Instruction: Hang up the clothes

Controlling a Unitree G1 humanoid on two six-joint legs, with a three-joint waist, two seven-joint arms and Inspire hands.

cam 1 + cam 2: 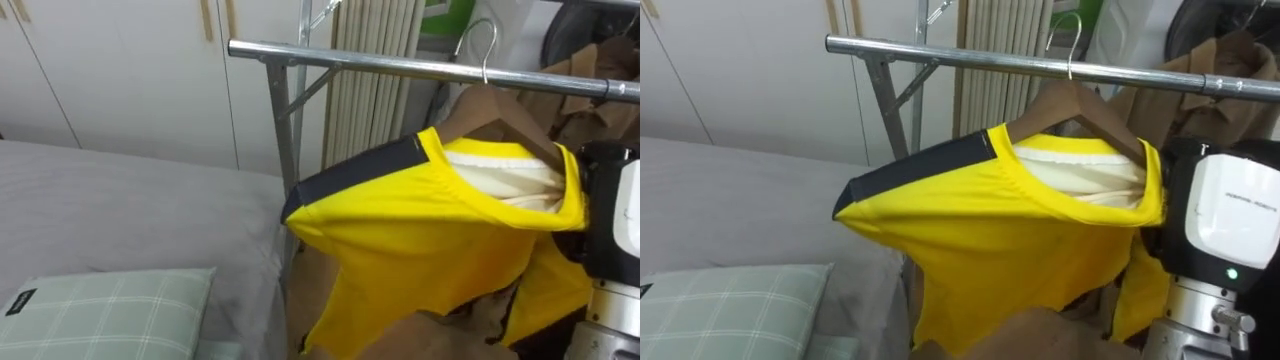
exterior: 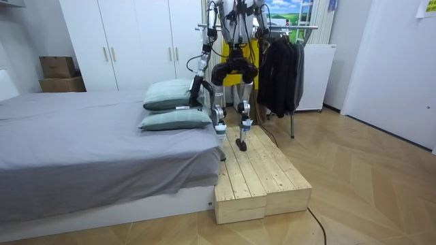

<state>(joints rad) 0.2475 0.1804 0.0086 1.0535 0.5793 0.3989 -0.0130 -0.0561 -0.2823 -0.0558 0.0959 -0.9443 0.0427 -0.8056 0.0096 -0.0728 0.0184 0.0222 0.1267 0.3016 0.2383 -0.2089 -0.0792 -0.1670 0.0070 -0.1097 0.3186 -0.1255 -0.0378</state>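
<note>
The right hand [image 1: 1165,245] comes in at the right edge, against the collar end of the yellow T-shirt [image 1: 1020,230]. It grips the collar. The shirt sits on a wooden hanger [image 1: 1080,105] whose hook reaches over the clothes rack's rail [image 1: 940,55]. A checked pillow [image 1: 730,300] lies on the bed [image 1: 740,190], lower left.

In the room view the robot stands on a wooden platform [image 2: 259,177] facing the rack. Its left hand [image 2: 197,88] hangs beside the bed, too small to read.
</note>
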